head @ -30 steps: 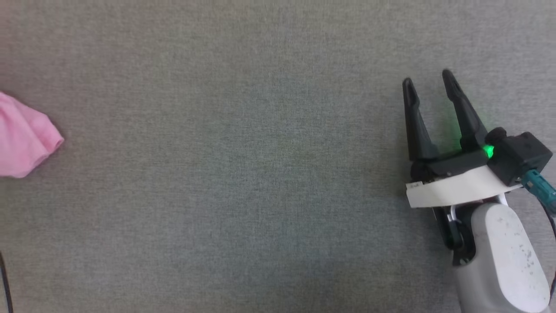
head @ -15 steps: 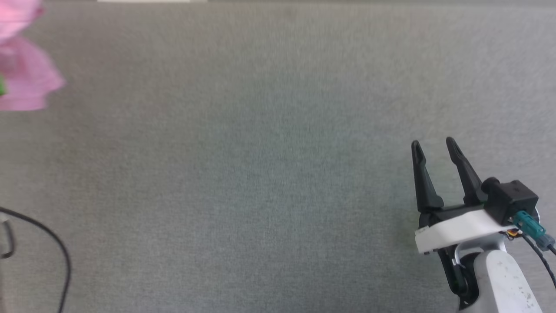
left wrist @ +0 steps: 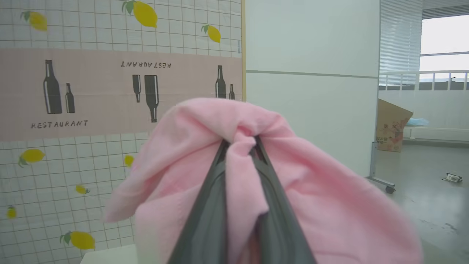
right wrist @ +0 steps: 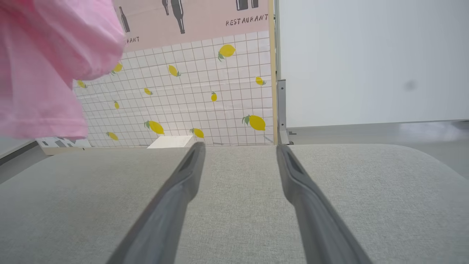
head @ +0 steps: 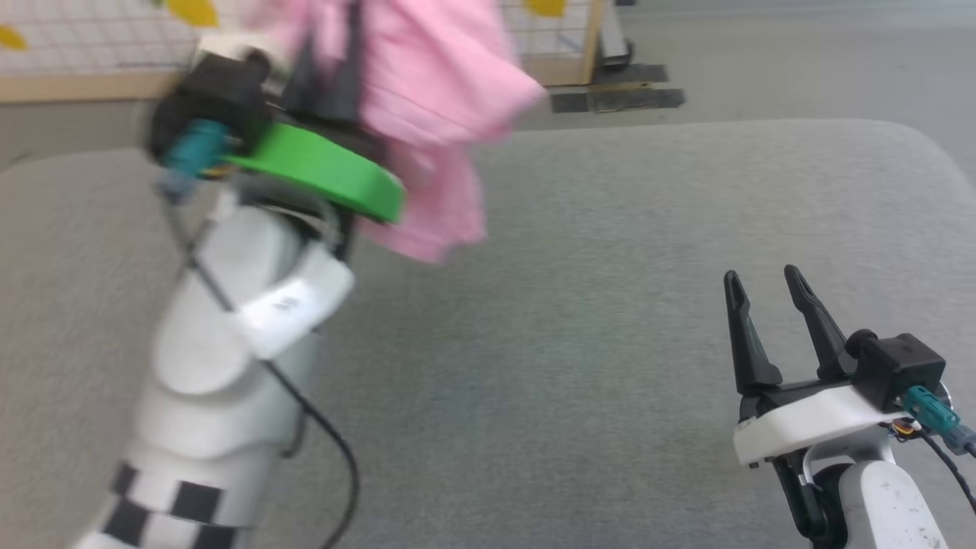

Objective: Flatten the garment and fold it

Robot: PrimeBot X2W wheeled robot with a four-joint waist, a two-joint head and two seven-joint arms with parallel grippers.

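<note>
Okay so: the garment (head: 438, 114) is clamped in the left gripper (left wrist: 240, 143) and held up in the air, lifted off the grey surface (head: 625, 290) over its far left part. In the left wrist view a fold of the pink cloth can be seen squeezed between the two dark fingers (left wrist: 205, 220) right at their tips. The rest is draped over and down both sides of them, all bunched up, nowhere near flat. From the head view the loose end is seen hanging down past the green ring (head: 320, 171) on that wrist. It's pretty blurry there, so no waistband or label can be made out.

The right gripper (head: 762, 276) is moving well above the surface at the near right, well apart from the garment. Its fingers are spread wide with nothing between them. The surface isn't touched.

In the right wrist view the cloth is caught in the upper left corner, in front of a lemon-print backdrop panel (right wrist: 205, 95). A cardboard box (left wrist: 392, 126) is spotted on the floor far off.
</note>
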